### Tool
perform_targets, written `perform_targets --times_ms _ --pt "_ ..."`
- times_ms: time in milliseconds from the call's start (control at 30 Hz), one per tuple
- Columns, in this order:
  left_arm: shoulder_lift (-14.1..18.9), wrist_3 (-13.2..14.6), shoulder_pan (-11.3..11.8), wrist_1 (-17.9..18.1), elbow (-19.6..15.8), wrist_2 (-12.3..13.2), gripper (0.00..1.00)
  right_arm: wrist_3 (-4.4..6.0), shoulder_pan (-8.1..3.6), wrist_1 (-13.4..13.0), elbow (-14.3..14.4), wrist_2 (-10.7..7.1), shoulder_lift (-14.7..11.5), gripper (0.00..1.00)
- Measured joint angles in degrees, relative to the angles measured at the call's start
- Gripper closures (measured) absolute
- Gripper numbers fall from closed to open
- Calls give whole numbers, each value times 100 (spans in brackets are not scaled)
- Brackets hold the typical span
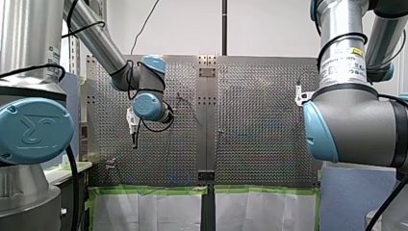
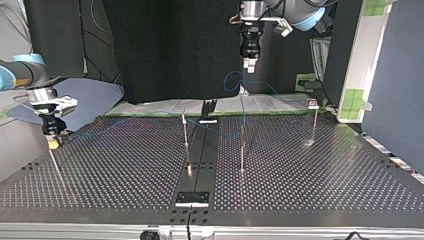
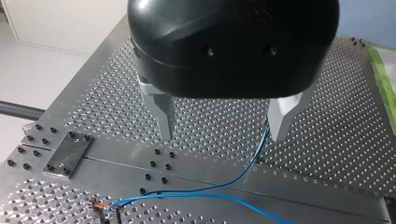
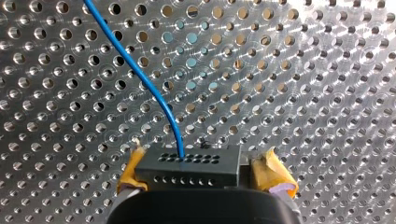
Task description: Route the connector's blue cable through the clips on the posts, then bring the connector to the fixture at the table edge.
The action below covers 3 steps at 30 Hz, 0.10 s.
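Right wrist view: right claw (image 4: 203, 171) pinches connector (image 4: 189, 169) endwise, facing the table (image 4: 308, 70).

Strong glare washes over the perforated table (image 4: 355, 42) in the right wrist view. The top view is dim against a black backdrop (image 2: 170, 50). In the front view, the white wall (image 1: 269, 24) glows bright.

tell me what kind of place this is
Most likely a robotics lab test cell rather than a factory line: a perforated metal table with thin posts standing on it, my left arm and my right arm reaching over it, and a black curtain behind.
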Motion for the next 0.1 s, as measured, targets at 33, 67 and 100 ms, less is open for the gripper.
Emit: perform_targets --times_ms 33,67,100 --pt "0 0 0 0 0 0 0 0 0 1 0 0 0 0" --pt "0 0 0 0 0 0 0 0 0 0 1 0 0 0" --pt "0 0 0 0 0 0 0 -1 0 0 0 0 0 0"
